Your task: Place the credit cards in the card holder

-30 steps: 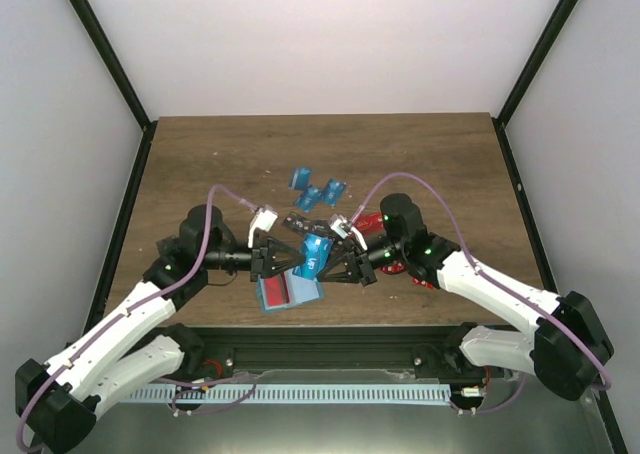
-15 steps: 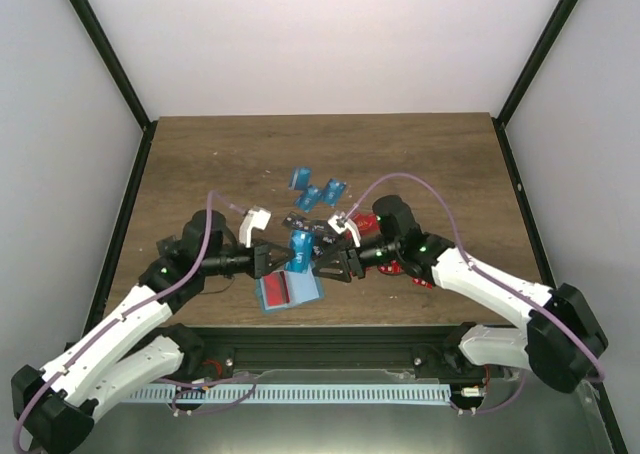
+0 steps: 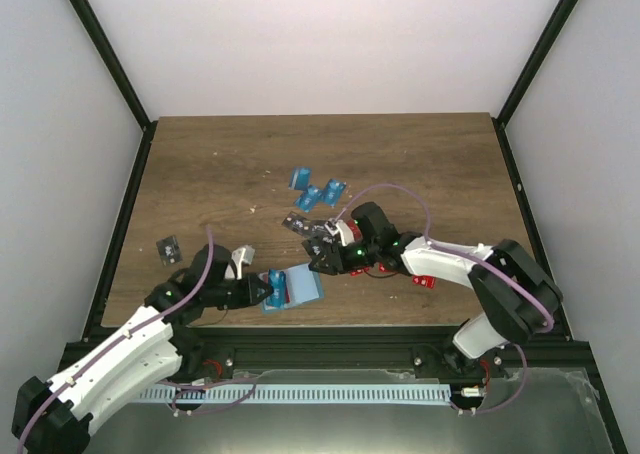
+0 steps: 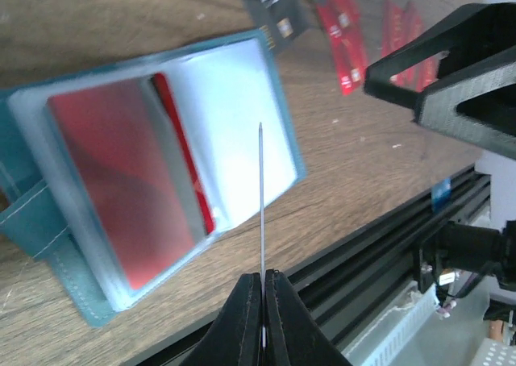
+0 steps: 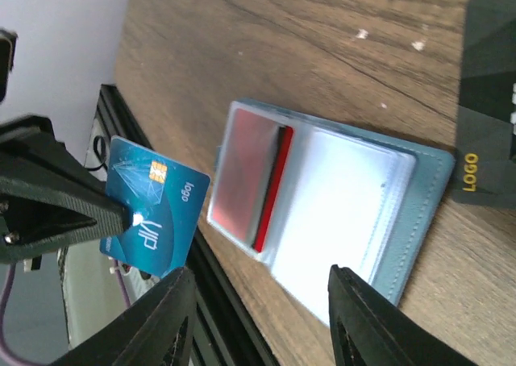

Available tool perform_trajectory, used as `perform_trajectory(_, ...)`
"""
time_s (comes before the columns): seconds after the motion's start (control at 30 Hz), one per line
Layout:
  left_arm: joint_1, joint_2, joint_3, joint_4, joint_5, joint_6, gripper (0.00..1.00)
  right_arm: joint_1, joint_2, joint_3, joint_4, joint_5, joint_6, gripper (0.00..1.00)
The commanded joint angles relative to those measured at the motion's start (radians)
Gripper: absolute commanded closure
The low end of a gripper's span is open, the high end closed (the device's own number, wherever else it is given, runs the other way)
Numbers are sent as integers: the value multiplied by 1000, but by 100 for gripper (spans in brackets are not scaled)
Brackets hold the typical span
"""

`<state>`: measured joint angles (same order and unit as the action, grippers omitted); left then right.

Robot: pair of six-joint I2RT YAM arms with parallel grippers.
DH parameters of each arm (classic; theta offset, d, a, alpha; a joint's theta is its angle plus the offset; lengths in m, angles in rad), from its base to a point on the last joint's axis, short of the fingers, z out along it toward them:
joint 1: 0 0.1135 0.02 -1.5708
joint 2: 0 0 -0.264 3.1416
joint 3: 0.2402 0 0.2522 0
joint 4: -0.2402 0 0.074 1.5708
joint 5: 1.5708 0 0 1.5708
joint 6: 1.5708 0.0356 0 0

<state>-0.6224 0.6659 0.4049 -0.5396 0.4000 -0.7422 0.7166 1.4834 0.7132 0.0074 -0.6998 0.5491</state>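
The hand-over is done. A second ago both arms met above the middle of the desk with one card between them. Now your left end effector has drawn back toward 7 o'clock and carries the blue card alone. It is clenched on one edge of the card, which the left wrist view shows edge-on, a thin line standing over the card holder. Your right end effector has let go. Its fingers stand apart with nothing between them, hovering just off the holder's 1 o'clock corner.

The card holder lies open and flat near the desk's front edge, at 6 o'clock from the scattered cards. One red card already sits in a clear sleeve, and the sleeve beside it looks empty. The blue card hangs by the holder's 9 o'clock end and is not yet in any slot.

The re-grip probably leaves the card's free edge ready to lead into a sleeve. You will likely need to tilt it flatter first, and the thin sleeve mouth may snag it. Your right arm is well placed to steady the holder. Much remains: loose blue cards lie at 12 o'clock and red ones at 3 o'clock.
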Motion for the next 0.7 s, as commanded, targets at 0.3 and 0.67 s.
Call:
perform_trajectory(0.3,0,158,-133,308,59,-114,96,6,109,0,99,17,74,57)
perform_trajectory(0.67,0,207,-134,311,7,-112,96,5,151,1,111,-2,71,58)
